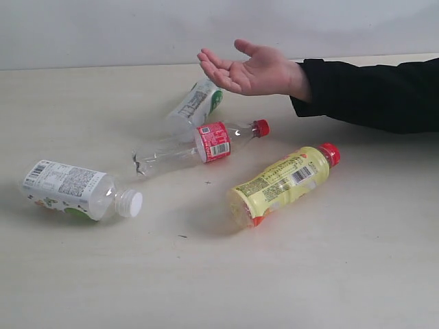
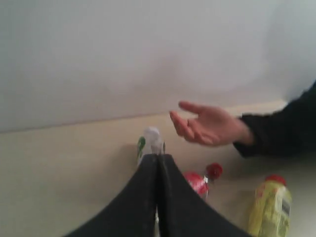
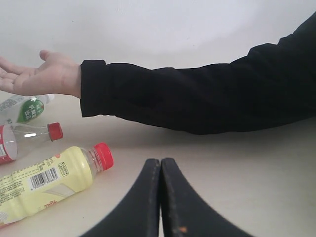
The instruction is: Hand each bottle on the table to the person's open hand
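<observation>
Left gripper [image 2: 158, 159] and right gripper [image 3: 161, 162] are pressed together, empty. On the table [image 1: 343, 267] lie the white-capped bottle [image 1: 72, 190] near left, yellow bottle [image 1: 281, 184] right, red-label bottle [image 1: 206, 144] beyond, green-label bottle [image 1: 199, 103] farthest, by the open hand [image 1: 250, 72]. Nothing looks handed over; next, spread one pincer over a bottle.

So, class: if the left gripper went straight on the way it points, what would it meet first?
Most likely the pale wall behind the table, as the shut left gripper points nearly level, above the bottles; how far off it lies cannot be judged.
</observation>
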